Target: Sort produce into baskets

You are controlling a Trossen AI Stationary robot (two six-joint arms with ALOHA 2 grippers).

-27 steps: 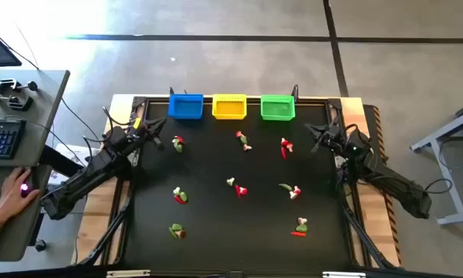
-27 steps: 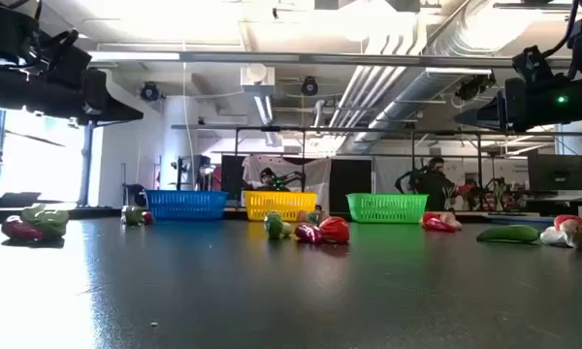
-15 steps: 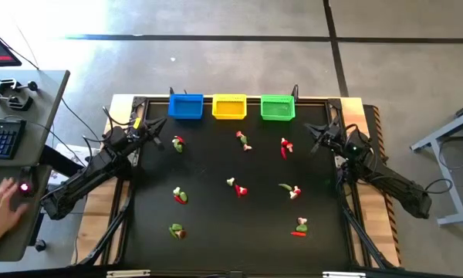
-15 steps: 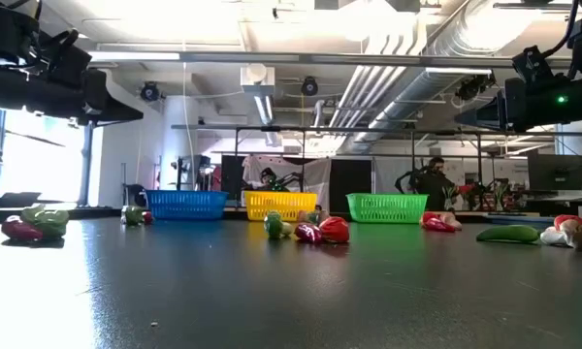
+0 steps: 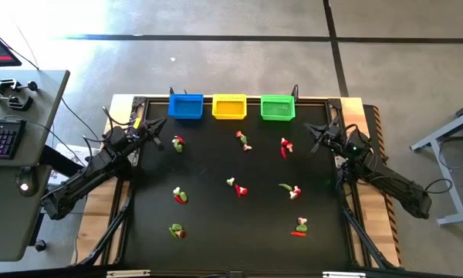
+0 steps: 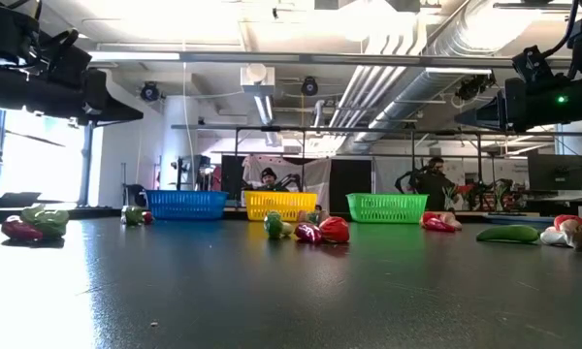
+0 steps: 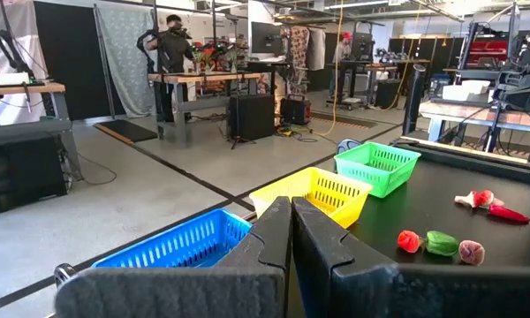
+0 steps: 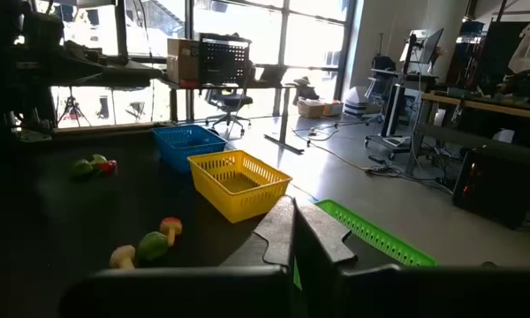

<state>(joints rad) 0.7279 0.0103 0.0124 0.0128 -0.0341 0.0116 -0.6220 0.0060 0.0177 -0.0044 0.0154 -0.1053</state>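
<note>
Three mesh baskets stand in a row at the table's far edge: blue (image 5: 186,106), yellow (image 5: 230,106), green (image 5: 277,107). Small red, green and whitish produce lies in little clusters on the black table, such as near the far left (image 5: 177,143), the middle (image 5: 238,188) and the near right (image 5: 299,227). My left gripper (image 5: 159,123) is shut and empty above the table's far left, near the blue basket (image 7: 172,250). My right gripper (image 5: 315,132) is shut and empty above the far right, near the green basket (image 8: 371,234).
More produce lies near the far middle (image 5: 243,140), the far right (image 5: 285,147), the middle right (image 5: 291,190), the middle left (image 5: 180,196) and the near left (image 5: 176,229). A desk with a keyboard (image 5: 1,140) stands left of the table.
A person's hand at the desk left of the table has drawn back out of view. Both arms have kept still.
</note>
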